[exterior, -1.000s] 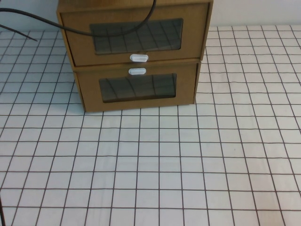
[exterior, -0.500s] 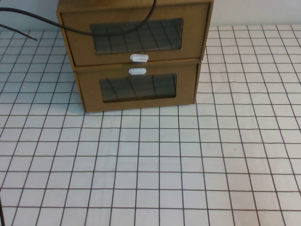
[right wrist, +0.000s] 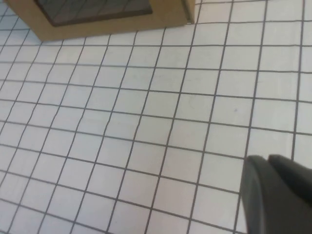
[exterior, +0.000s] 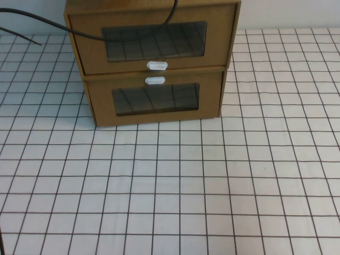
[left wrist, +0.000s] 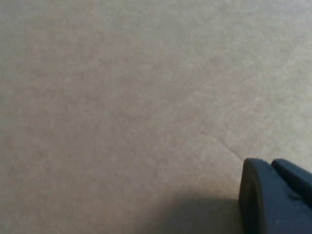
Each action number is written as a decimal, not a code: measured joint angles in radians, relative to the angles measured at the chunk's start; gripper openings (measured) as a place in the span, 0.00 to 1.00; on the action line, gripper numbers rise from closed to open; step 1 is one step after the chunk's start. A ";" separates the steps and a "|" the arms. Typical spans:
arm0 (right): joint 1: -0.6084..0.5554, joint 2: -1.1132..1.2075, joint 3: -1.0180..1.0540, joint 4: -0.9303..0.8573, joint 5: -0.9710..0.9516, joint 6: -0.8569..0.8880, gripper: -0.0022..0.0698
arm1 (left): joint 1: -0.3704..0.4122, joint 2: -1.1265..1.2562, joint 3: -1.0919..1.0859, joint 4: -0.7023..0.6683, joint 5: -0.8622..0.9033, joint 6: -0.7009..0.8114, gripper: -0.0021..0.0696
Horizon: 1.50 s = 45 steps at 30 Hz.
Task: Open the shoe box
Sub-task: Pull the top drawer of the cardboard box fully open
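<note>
On the gridded counter [exterior: 223, 180], the shoe box [exterior: 154, 101] sits upper centre, drawers closed. The left hand [left wrist: 268, 175] is close against cardboard, its grip I cannot tell. The right hand [right wrist: 268, 170], pinched closed, hangs over the counter. Tugging a small white tab [exterior: 155, 80] may drag the unbraced box forward.

Shoe box [exterior: 159, 118]: matt brown cardboard, smooth; windows [exterior: 155, 99] of dark glossy film; pull tabs [exterior: 155, 81] of smooth white plastic. Bench [exterior: 212, 186]: matt white gridded covering. Left gripper [left wrist: 275, 200], close to the cardboard, and right gripper [right wrist: 278, 195], over the bench: dark matt plastic.
</note>
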 joint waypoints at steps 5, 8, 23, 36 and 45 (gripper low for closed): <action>0.068 0.213 -0.147 0.031 0.030 -0.081 0.01 | 0.000 0.000 0.000 -0.002 0.000 0.000 0.03; 0.176 0.328 -0.232 -0.008 0.006 -0.069 0.01 | 0.000 0.000 0.000 -0.002 0.000 0.000 0.03; 0.845 0.865 -0.679 -0.813 -0.013 0.349 0.01 | 0.000 0.000 0.000 -0.004 0.002 -0.002 0.03; 0.890 1.010 -0.720 -1.454 -0.314 0.504 0.23 | 0.000 0.000 -0.002 -0.004 0.008 -0.002 0.03; 0.816 1.124 -0.814 -1.625 -0.402 0.571 0.35 | 0.000 0.000 -0.006 0.004 0.015 0.008 0.03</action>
